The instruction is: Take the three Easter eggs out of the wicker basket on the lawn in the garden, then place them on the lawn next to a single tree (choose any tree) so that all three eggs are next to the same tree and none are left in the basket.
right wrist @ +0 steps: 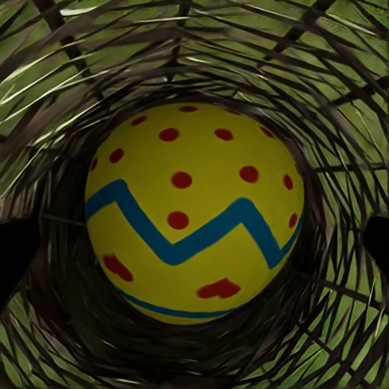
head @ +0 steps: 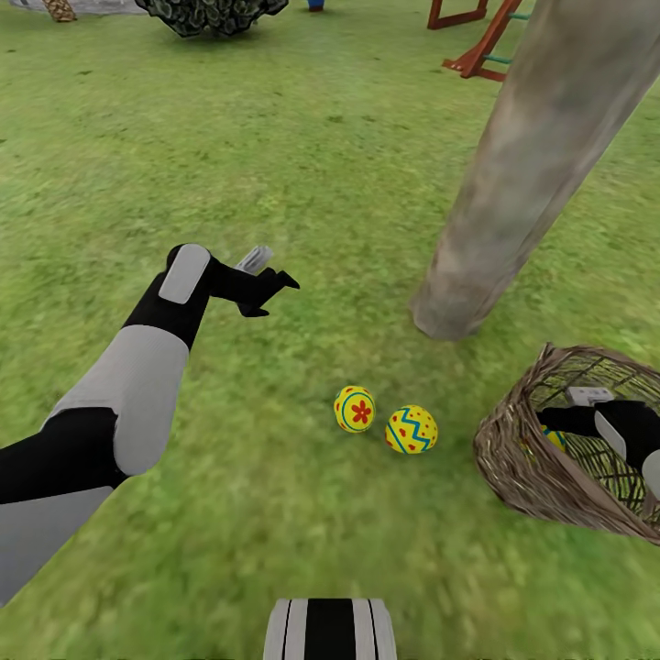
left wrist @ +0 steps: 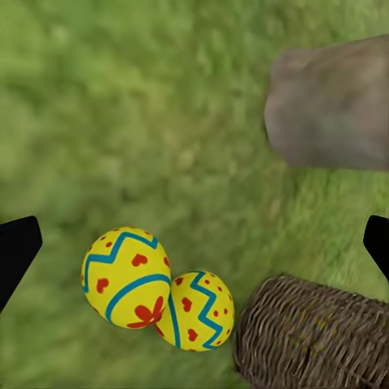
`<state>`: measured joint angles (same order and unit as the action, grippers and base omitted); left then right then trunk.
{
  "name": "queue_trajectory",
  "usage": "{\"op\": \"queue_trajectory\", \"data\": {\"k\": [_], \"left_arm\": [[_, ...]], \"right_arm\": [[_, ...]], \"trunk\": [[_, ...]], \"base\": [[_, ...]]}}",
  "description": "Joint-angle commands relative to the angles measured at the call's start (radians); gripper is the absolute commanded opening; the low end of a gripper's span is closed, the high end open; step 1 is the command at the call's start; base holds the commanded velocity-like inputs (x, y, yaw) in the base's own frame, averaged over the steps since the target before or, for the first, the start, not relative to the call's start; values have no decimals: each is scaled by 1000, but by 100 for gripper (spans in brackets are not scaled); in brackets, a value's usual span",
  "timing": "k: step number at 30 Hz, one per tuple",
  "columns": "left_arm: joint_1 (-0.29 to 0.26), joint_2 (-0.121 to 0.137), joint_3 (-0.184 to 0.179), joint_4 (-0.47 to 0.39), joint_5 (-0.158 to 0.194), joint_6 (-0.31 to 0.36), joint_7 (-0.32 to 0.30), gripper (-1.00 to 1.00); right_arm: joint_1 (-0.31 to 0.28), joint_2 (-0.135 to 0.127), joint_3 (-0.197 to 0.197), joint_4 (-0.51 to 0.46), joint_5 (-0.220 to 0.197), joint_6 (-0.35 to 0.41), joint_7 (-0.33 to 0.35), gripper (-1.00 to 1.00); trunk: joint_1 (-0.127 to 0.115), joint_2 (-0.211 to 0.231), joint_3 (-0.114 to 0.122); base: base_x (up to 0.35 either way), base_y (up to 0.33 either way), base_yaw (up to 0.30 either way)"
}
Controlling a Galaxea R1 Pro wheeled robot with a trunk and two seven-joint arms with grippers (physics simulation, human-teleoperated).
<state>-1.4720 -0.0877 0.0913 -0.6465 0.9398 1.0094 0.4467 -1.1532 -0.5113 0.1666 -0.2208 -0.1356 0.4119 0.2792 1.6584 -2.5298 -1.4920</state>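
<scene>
On the lawn [head: 275, 137] near the foot of the tree [head: 513, 211], two Easter eggs [head: 355, 409] lay side by side, touching or nearly so, out of the wicker basket [head: 522, 458]. The basket stood just to their right, upright. My left gripper [head: 271, 291] hung above the grass, up and to the left of those two eggs, apart from them; in the left wrist view its fingertips [left wrist: 18, 247] sat spread at both edges with nothing between, so I logged it as open and empty, eggs [left wrist: 126, 277] below it, trunk [left wrist: 332, 105] and basket [left wrist: 312, 336] off to one side. My right arm reached down into the basket, right gripper [head: 559, 423] inside the rim. In the right wrist view the third egg [right wrist: 194, 212] sat at the basket bottom, dead ahead, centred between the two dark fingertips [right wrist: 16, 255], which stood wide on either side and not touching it. Jaws spread, no grip on it. A bit of yellow egg [head: 553, 439] showed by the right gripper in the head view.
</scene>
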Motion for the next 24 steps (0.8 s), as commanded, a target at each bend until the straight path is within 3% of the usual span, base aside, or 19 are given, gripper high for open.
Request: {"op": "queue_trajectory", "data": {"k": [1, 4, 19, 24], "left_arm": [[-1, -1, 5, -1, 10, 3, 10, 100], [-1, -1, 5, -1, 10, 3, 10, 100], [-1, -1, 5, 1, 10, 4, 10, 100], [-1, -1, 0, 1, 10, 3, 10, 100]], "right_arm": [[0, -1, 8, -1, -10, 5, 0, 100], [0, -1, 8, -1, -10, 5, 0, 100], [0, -1, 8, -1, -10, 4, 9, 100], [0, -1, 8, -1, -11, 4, 8, 100]], "trunk": [[0, -1, -5], [2, -1, -16], [2, -1, -16], [3, -2, -28]], "base": [[0, 0, 0], [0, 0, 0], [0, 0, 0], [0, 0, 0]]}}
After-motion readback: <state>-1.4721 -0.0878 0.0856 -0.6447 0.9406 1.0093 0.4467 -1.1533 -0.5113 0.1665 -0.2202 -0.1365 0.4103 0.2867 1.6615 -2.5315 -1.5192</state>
